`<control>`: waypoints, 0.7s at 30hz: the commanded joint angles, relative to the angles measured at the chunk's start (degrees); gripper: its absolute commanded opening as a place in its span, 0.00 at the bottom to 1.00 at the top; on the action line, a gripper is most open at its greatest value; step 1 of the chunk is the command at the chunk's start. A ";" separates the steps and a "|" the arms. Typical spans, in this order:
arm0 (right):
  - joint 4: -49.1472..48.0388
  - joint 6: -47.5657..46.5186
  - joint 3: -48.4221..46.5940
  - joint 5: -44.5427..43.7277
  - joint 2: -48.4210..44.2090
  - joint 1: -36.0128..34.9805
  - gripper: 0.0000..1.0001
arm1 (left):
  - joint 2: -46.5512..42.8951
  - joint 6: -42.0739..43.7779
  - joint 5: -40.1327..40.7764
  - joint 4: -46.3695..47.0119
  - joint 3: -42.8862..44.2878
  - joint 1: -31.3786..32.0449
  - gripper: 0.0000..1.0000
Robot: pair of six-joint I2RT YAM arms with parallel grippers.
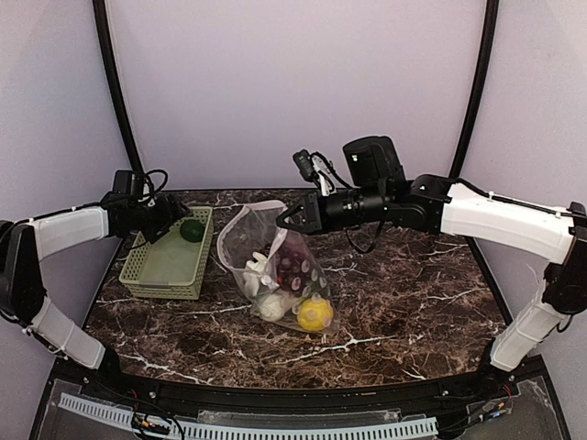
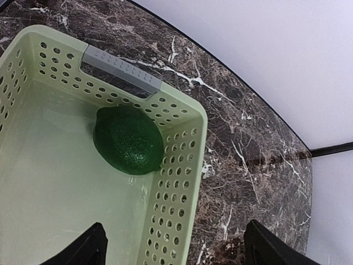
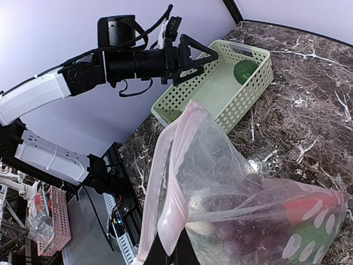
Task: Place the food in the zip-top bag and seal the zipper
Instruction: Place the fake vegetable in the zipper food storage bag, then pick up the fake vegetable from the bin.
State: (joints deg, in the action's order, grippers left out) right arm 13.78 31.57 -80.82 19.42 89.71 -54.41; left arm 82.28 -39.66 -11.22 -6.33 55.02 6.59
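Observation:
The zip-top bag (image 1: 252, 236) lies mid-table with its mouth lifted. Through the plastic I see a yellow lemon (image 1: 315, 314), a white piece (image 1: 271, 307) and dark red food (image 1: 293, 261). My right gripper (image 1: 282, 218) is shut on the bag's mouth edge. In the right wrist view its fingers (image 3: 177, 248) pinch the pale pink zipper (image 3: 175, 182). One dark green round toy fruit (image 2: 128, 141) lies in the basket's far corner. My left gripper (image 2: 176, 254) hangs open above the basket, its fingertips straddling the right wall, holding nothing.
The pale green mesh basket (image 1: 161, 290) stands at the left, beside the bag, with a grey handle (image 2: 122, 69) on its far wall. The dark marble table (image 1: 413, 293) ends at lilac walls behind and at both sides.

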 commanded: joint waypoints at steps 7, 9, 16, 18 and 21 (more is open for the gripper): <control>-2.56 -1.46 -4.62 0.42 2.75 0.18 0.00 | 14.38 -2.81 0.78 7.71 5.49 -2.81 0.91; -2.26 -1.59 -5.08 0.61 3.21 0.34 0.00 | 16.97 -3.00 0.22 8.23 6.78 -2.90 0.91; -2.00 -1.55 -5.32 1.19 3.69 0.78 0.00 | 23.43 -3.05 -1.58 9.97 9.74 -2.93 0.90; -1.92 -1.60 -5.47 1.40 3.87 0.84 0.00 | 25.00 -2.90 -1.69 9.74 10.50 -2.96 0.90; -1.83 -1.60 -5.73 1.79 4.27 1.13 0.00 | 26.52 -2.92 -1.67 10.07 10.97 -2.97 0.90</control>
State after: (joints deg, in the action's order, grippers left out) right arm 13.96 30.61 -83.81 20.01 93.19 -54.26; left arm 107.50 -42.65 -12.23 3.07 64.42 3.86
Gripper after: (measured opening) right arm 0.006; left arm 0.897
